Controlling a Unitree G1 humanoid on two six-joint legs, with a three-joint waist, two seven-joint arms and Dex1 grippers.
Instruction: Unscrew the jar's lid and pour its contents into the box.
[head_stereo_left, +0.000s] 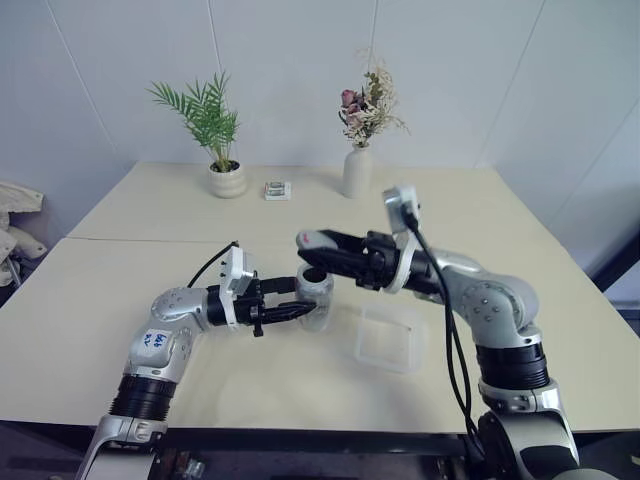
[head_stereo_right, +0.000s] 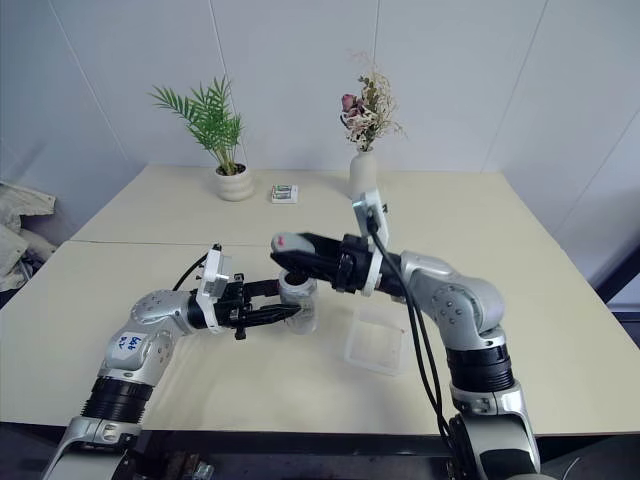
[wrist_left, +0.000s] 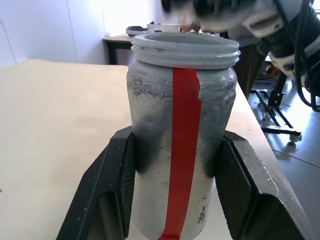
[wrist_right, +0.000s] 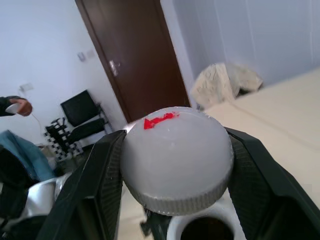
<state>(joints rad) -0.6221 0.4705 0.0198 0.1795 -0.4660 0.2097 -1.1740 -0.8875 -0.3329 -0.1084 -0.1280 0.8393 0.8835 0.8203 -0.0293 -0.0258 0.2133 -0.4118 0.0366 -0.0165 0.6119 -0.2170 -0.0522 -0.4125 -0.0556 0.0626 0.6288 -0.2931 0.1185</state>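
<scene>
Clamped between my right gripper's (wrist_right: 176, 165) fingers, the lid (wrist_right: 177, 157) hangs just above the jar (wrist_left: 181, 135), clear of its threaded mouth. My left gripper (head_stereo_left: 290, 312) squeezes the jar's body over the table (head_stereo_left: 120, 300). Something dark inside, perhaps the contents. Clear box (head_stereo_left: 390, 337) sits just beside.

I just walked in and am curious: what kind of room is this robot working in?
Probably an office or lab room dressed up a little like a home. Pale tables stand against a plain white wall, with a potted plant and a vase of dried flowers at the back; a brown door and a black chair show behind.
</scene>
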